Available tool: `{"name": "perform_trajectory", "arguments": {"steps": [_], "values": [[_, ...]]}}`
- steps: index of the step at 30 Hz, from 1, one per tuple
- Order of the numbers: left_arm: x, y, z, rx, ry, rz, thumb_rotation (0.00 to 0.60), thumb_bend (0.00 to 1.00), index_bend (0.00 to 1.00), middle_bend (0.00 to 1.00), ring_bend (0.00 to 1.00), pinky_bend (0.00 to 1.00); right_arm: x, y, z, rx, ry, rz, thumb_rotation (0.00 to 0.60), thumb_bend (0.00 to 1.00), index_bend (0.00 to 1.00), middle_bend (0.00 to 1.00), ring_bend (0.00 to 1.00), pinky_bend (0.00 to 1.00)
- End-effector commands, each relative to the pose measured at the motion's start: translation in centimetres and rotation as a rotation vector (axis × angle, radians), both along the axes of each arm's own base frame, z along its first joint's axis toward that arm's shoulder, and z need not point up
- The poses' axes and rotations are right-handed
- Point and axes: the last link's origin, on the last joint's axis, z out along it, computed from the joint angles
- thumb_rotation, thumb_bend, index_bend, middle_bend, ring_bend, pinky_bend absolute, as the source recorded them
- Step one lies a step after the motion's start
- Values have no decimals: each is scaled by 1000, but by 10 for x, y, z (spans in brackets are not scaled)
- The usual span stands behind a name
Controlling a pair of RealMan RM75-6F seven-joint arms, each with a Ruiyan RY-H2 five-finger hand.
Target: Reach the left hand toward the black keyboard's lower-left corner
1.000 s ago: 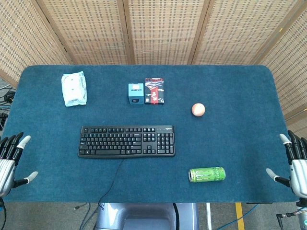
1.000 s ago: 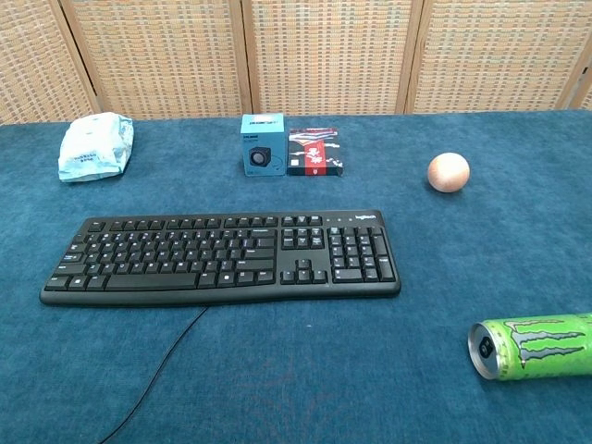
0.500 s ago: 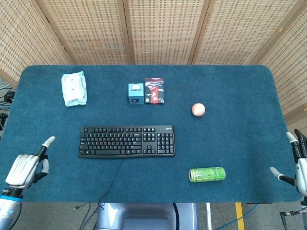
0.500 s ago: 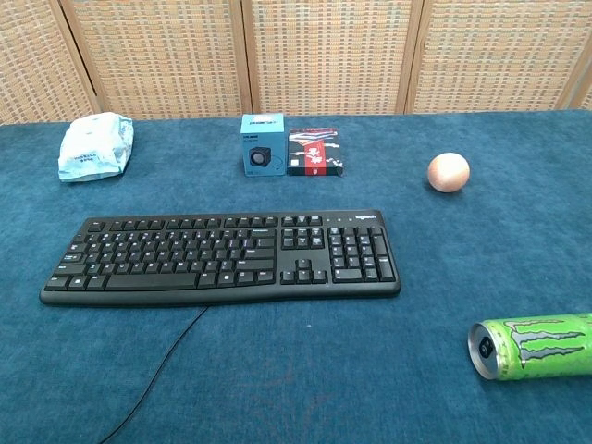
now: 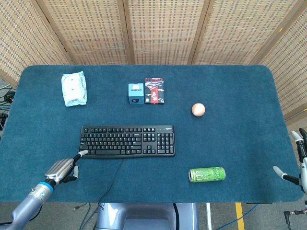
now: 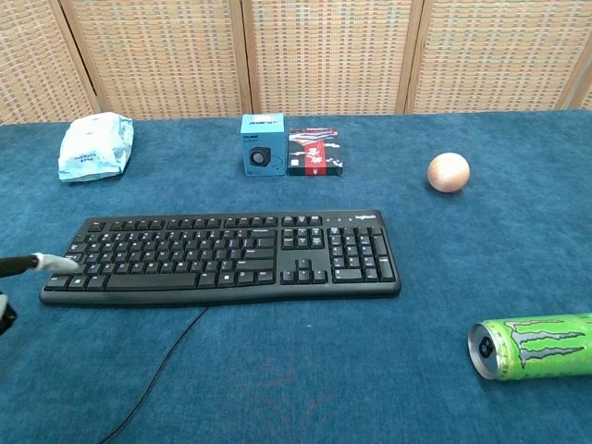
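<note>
Fingertip contact looks close: the robot's silver left hand (image 5: 60, 169) hangs low over the blue felt tabletop (image 5: 230, 143), one pale-tipped finger stretched ahead and the rest curled under, gripping nothing. Just under that fingertip, and slightly to its left, lies the lower-left corner of the flat black plastic keyboard (image 5: 126, 141). In the head view the tip appears to touch or overlap that corner; in the chest view it sits at the keyboard's left edge, and whether it presses down cannot be told.

The keyboard's long axis runs crosswise, away to the right of the left hand, with its thin black cable (image 5: 111, 184) trailing back toward the table's near edge. This hand is by far the nearer one. The right hand (image 5: 298, 163) stays at the far right edge of the table, fingers spread and empty, well apart from everything.

To the right of the left hand, past the cable, a green drink can (image 5: 206, 174) lies on its side. Farther off, beyond the keyboard, sit a small light-blue cardboard box (image 5: 136, 93) and a red and black packet (image 5: 154, 90), side by side and touching. A peach-coloured ball (image 5: 198, 109) rests further right. A white plastic packet (image 5: 74, 88) lies farthest ahead of the left hand. Woven cane screens (image 5: 158, 28) stand behind the table.

The reach seems nearly complete.
</note>
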Motion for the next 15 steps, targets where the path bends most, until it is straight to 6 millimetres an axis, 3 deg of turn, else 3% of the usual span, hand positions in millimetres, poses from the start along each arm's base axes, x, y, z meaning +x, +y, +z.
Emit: {"name": "perform_trajectory", "arguments": {"steps": [1, 15], "values": [[4, 5, -6, 0, 4, -5, 600, 906, 0, 817, 896, 898, -1, 0, 1, 0, -4, -2, 600, 0, 0, 0, 0, 0], [6, 13, -17, 33, 30, 14, 600, 905, 0, 817, 896, 898, -2, -2, -1, 12, 0, -13, 600, 0, 0, 0, 0, 0]]}}
